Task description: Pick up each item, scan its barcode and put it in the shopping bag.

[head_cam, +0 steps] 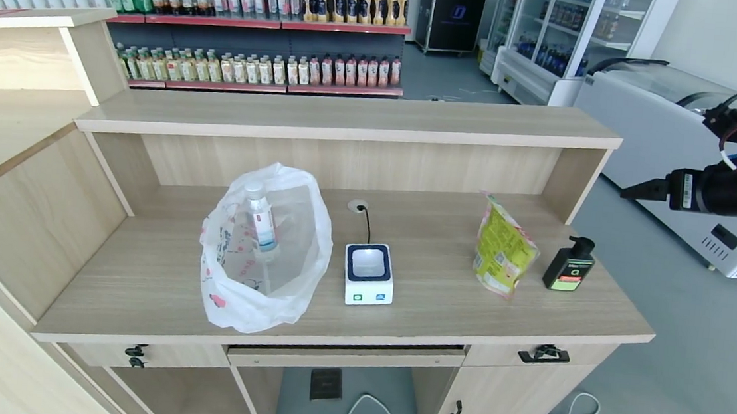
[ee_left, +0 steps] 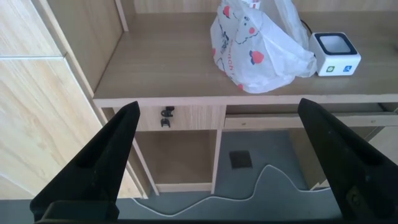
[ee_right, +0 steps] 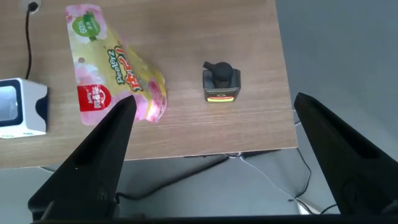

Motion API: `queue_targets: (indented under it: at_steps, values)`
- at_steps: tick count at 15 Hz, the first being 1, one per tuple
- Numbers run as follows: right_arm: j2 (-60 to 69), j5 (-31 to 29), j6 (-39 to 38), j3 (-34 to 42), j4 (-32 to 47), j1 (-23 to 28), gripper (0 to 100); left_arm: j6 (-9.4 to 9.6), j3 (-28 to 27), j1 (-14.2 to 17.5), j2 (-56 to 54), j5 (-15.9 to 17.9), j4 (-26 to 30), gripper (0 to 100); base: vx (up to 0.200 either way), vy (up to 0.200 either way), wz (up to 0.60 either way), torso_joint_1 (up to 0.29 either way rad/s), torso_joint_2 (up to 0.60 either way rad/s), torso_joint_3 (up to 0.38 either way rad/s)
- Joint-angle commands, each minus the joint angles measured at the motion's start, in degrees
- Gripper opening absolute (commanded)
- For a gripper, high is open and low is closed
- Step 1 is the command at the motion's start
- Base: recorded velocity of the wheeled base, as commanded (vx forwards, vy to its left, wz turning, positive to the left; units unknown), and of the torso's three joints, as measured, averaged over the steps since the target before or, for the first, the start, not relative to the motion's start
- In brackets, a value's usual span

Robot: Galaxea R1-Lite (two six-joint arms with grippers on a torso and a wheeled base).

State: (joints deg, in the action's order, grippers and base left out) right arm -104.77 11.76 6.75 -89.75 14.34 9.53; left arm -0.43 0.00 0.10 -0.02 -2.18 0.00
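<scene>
Scanner position explains the layout: the white square barcode scanner (head_cam: 368,274) sits mid-way along the light wooden checkout counter (head_cam: 440,306), between the translucent white plastic shopping bag (head_cam: 264,251) toward the left front edge and the yellow-green snack pouch (head_cam: 501,252) and black pump bottle (head_cam: 569,264) near the right edge; a clear plastic bottle (head_cam: 259,219), seemingly upright, is already bagged, plain from the head view, hidden from the left wrist; left gripper (ee_left: 219,104), off the front edge, and right gripper (ee_right: 214,98), above the right front corner, both gape wide, empty.
</scene>
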Motion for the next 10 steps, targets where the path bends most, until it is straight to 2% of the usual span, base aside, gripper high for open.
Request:
queue_targets:
  at_steps: [1,10]
  values:
    - [-3.1,0.0,0.0,-0.2,-1.2,-1.0,100,-0.01,0.0,0.0,0.0,0.0,0.0,100,0.0,0.0,0.0,0.0,0.0,0.0]
    - [-8.9,0.0,-0.9,0.0,-8.4,-6.1,100,-0.1,0.0,0.0,0.0,0.0,0.0,100,0.0,0.0,0.0,0.0,0.0,0.0]
